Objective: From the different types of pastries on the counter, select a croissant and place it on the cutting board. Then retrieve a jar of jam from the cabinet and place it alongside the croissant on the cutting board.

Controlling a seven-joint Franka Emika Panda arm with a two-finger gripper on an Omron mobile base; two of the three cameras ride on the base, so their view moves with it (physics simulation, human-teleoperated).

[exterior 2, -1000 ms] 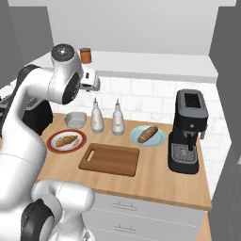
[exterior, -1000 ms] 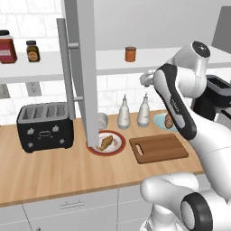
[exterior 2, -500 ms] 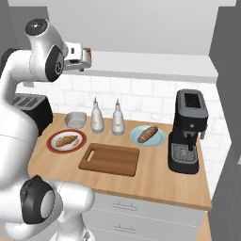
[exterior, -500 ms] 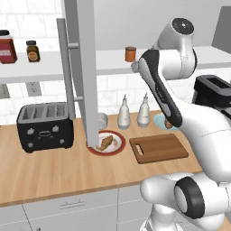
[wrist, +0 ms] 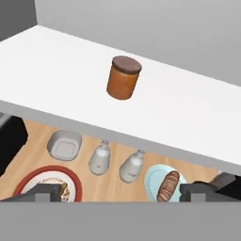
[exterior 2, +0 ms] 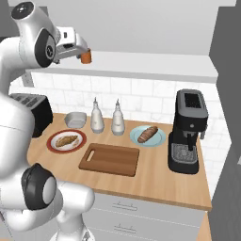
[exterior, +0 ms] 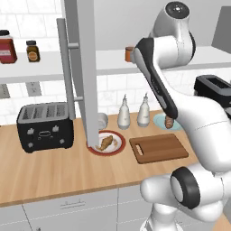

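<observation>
The orange-brown jar of jam (wrist: pixel 124 77) with its dark lid stands upright on the white cabinet shelf (wrist: pixel 197 117). My gripper (wrist: pixel 122 193) is open, its fingertips (wrist: pixel 43 193) wide apart, and the jar is ahead of them, untouched. From the right base view the gripper (exterior 2: pixel 80 47) hovers at shelf height beside the jar (exterior 2: pixel 85 57). The croissant (exterior: pixel 104 143) lies on a red-rimmed plate (exterior 2: pixel 51 143) left of the cutting board (exterior 2: pixel 109 159). The darker bun (exterior 2: pixel 147 133) rests on a blue plate.
The open cabinet door (exterior: pixel 83 67) with its bar handle hangs left of my arm. A red jar (exterior: pixel 6 47) and an amber jar (exterior: pixel 31 50) stand on the left shelf. Toaster (exterior: pixel 45 126), two bottles (exterior 2: pixel 97 117), a bowl (exterior 2: pixel 75 120) and coffee machine (exterior 2: pixel 188 132) line the counter.
My arm has swung up from above the counter to shelf height, bringing the open gripper to the jam jar. Nothing on the counter moved.
</observation>
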